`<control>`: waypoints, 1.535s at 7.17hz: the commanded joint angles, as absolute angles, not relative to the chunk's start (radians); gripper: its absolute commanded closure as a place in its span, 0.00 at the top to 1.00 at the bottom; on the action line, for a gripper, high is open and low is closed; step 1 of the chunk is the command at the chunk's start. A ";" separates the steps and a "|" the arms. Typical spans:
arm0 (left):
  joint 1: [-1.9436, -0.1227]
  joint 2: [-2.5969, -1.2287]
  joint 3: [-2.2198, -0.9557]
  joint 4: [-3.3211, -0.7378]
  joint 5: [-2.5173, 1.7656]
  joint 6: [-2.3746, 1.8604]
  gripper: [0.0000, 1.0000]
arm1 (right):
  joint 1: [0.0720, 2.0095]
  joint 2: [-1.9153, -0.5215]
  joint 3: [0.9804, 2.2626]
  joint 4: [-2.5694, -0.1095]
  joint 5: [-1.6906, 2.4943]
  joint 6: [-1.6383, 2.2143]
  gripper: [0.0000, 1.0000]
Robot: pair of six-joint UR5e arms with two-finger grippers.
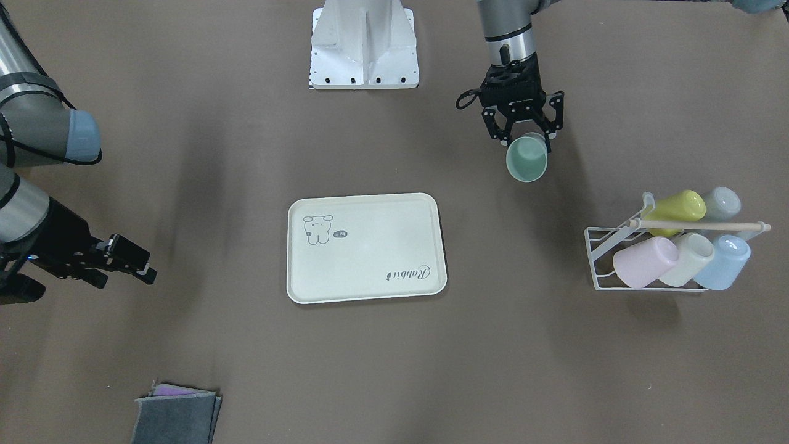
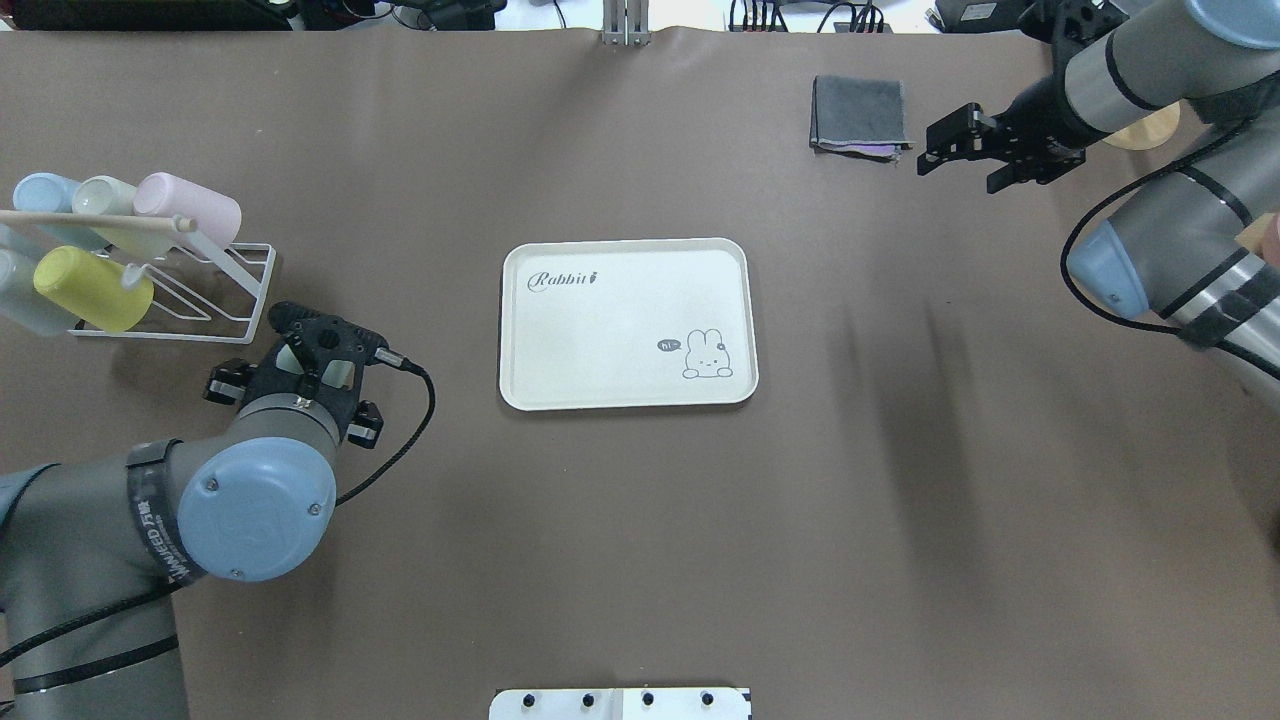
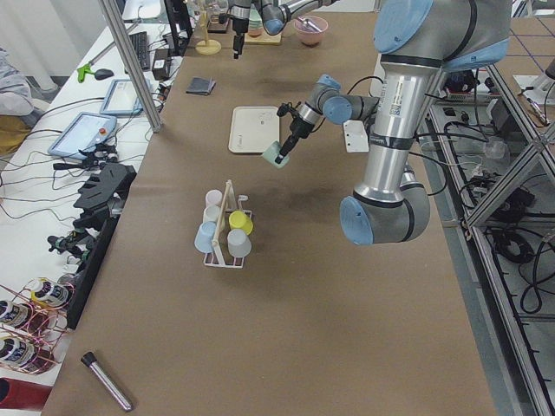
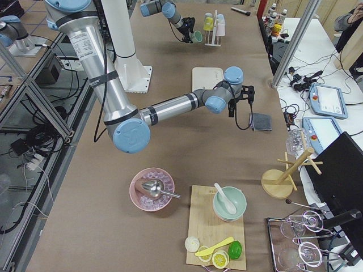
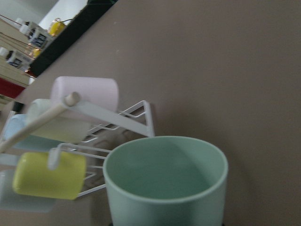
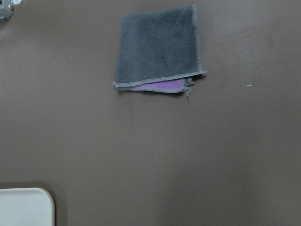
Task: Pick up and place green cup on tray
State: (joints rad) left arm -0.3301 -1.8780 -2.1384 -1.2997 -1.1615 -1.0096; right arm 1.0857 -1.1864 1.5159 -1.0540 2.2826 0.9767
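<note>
My left gripper (image 1: 525, 137) is shut on the teal green cup (image 1: 527, 159) and holds it tilted above the table, between the cup rack and the tray. The cup fills the left wrist view (image 5: 164, 181) with its mouth open and empty. From overhead my left gripper (image 2: 315, 360) hides most of the cup. The cream tray (image 1: 370, 265) lies flat and empty mid-table, also in the overhead view (image 2: 620, 320). My right gripper (image 2: 928, 160) hovers far from the cup near the folded cloth. Its fingers look wide open and empty.
A white wire rack (image 1: 601, 246) with several pastel cups, including a yellow-green cup (image 1: 678, 208), stands close to the held cup, and it shows overhead too (image 2: 245, 290). A folded grey cloth (image 2: 860, 115) lies at the far right. The robot base (image 1: 363, 43) sits behind the tray.
</note>
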 commanded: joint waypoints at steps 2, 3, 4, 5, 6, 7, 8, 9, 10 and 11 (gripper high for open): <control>-0.290 -1.919 -2.056 -1.620 -1.069 -1.003 0.00 | 1.129 -1.311 1.682 -1.298 2.133 0.735 1.00; -0.291 -1.939 -2.019 -1.690 -1.069 -1.003 0.00 | 1.165 -1.339 1.739 -1.427 2.120 0.583 1.00; -0.293 -2.006 -1.915 -1.821 -1.068 -1.002 0.00 | 1.192 -1.389 1.817 -1.510 2.138 0.557 1.00; -0.298 -2.081 -1.816 -1.910 -1.068 -0.988 0.00 | 1.198 -1.499 1.888 -1.503 2.144 0.542 1.00; -0.299 -2.156 -1.690 -2.048 -1.068 -0.924 0.00 | 1.228 -1.594 1.964 -1.512 2.151 0.455 1.00; -0.302 -2.233 -1.604 -2.075 -1.069 -0.917 0.00 | 1.302 -1.671 1.983 -1.519 2.201 0.325 1.00; -0.304 -2.268 -1.550 -2.079 -1.068 -0.920 0.00 | 1.384 -1.725 1.964 -1.520 2.227 0.161 1.00; -0.305 -2.288 -1.504 -2.103 -1.060 -0.936 0.00 | 1.455 -1.752 1.929 -1.520 2.229 0.037 1.00; -0.305 -2.305 -1.395 -2.217 -0.984 -0.951 0.00 | 1.509 -1.753 1.880 -1.520 2.229 -0.054 1.00; -0.311 -2.319 -1.326 -2.350 -0.967 -0.950 0.00 | 1.529 -1.750 1.853 -1.520 2.227 -0.086 1.00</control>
